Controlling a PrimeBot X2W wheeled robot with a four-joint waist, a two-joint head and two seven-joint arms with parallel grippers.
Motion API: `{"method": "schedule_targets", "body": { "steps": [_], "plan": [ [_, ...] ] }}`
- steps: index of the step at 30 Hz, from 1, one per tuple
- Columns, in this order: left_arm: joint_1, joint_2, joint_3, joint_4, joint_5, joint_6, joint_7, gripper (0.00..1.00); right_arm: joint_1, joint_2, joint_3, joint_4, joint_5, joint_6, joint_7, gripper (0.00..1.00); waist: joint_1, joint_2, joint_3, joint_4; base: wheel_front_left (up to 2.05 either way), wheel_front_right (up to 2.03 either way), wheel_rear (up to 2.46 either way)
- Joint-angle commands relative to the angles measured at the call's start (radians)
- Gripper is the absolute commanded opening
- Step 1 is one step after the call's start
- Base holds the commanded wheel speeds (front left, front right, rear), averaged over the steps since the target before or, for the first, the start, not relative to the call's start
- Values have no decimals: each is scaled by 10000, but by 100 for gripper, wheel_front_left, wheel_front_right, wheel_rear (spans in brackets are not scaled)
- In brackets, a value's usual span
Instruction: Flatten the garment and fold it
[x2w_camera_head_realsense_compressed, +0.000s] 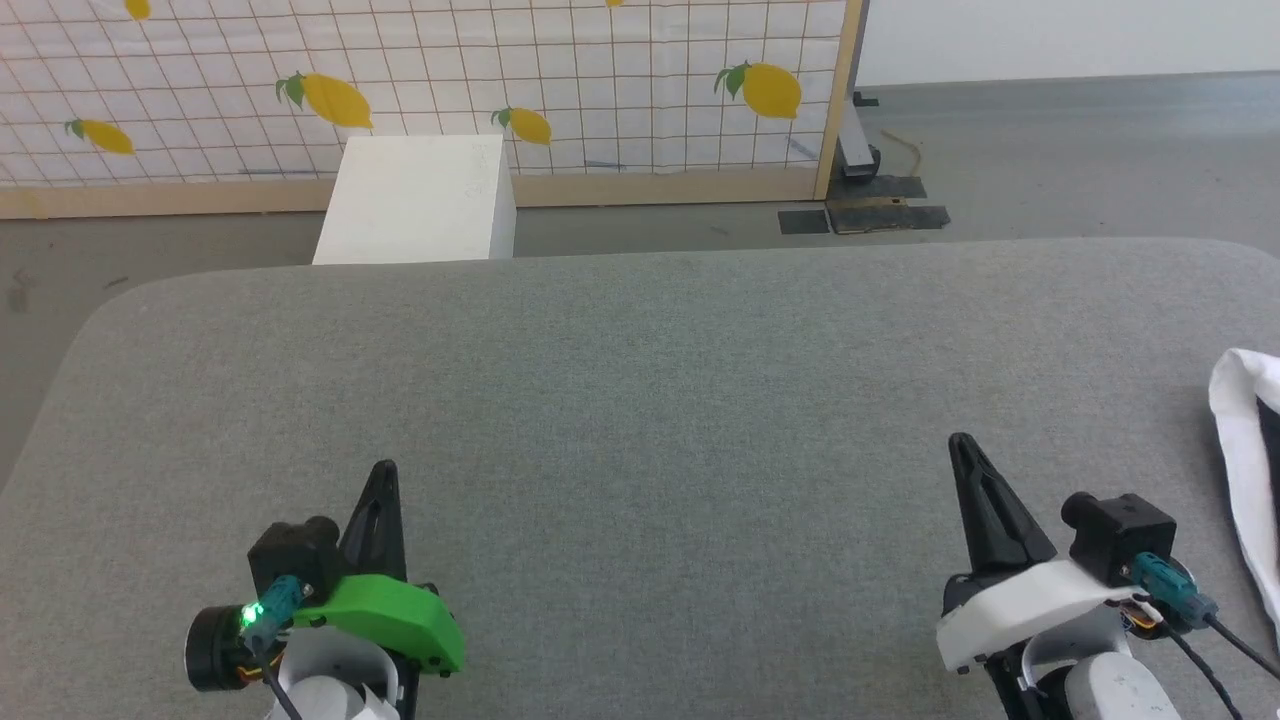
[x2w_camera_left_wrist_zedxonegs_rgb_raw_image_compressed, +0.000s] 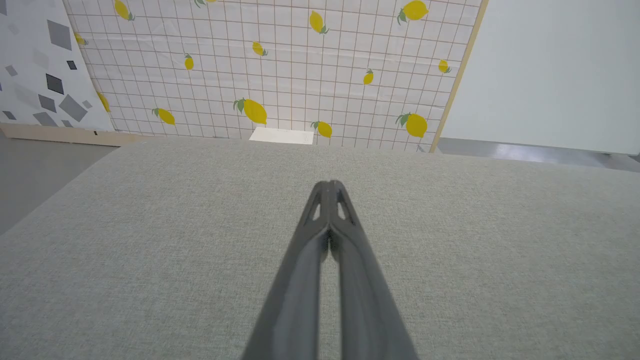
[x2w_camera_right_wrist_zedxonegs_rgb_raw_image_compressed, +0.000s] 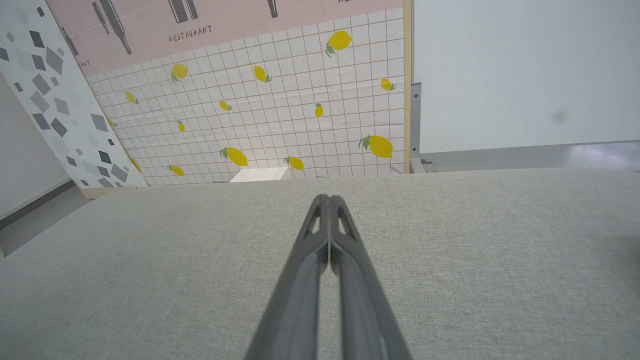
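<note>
1. While pointing forward over the table (x2w_camera_head_realsense_compressed: 640, 360), keeping both finger pairs pressed together on nothing: left gripper (x2w_camera_head_realsense_compressed: 384, 478) at lower left, right gripper (x2w_camera_head_realsense_compressed: 962, 448) at lower right of the head view.
2. Lying on the table at the far right edge of the head view, cut by the frame: garment (x2w_camera_head_realsense_compressed: 1235, 450), white cloth with a dark patch beside it, near the right gripper and well apart from the left.
3. Probably handling as light, limp cotton: sagging and bunching when lifted, dragging a little on the woven table top, running no risk of breaking.
4. Judging the best hold: pinching through one layer at an edge or corner, one gripper to each side, then drawing apart to spread it. Needing parted fingers first. Being unable to tell which edge is facing the right gripper.
5. Adding in the head view: garment, spacing of both grippers, box (x2w_camera_head_realsense_compressed: 415, 200) seen partly hidden behind the table.
6. Adding in the left wrist view: left gripper (x2w_camera_left_wrist_zedxonegs_rgb_raw_image_compressed: 330, 186) tips meeting along their length, a grey-patterned panel (x2w_camera_left_wrist_zedxonegs_rgb_raw_image_compressed: 40, 75) beside the lemon screen (x2w_camera_left_wrist_zedxonegs_rgb_raw_image_compressed: 280, 75).
7. Adding in the right wrist view: right gripper (x2w_camera_right_wrist_zedxonegs_rgb_raw_image_compressed: 329, 199) tips likewise meeting, a pink "RESTAURANT" panel (x2w_camera_right_wrist_zedxonegs_rgb_raw_image_compressed: 225, 25) above the lemon screen.
</note>
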Motion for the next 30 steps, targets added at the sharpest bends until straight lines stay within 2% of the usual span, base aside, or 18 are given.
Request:
{"method": "schedule_targets", "body": {
  "steps": [1, 30],
  "plan": [
    [130, -51, 38, -101, 135, -55, 63, 0, 120, 2, -37, -125, -127, -4, 69, 0, 0, 0, 0, 3, 0, 0, 0],
    [370, -191, 299, -844, 832, -143, 676, 0, 360, 4, -191, -881, -796, -7, 672, 0, 0, 0, 4, 67, 0, 0, 0]
  ]
}}
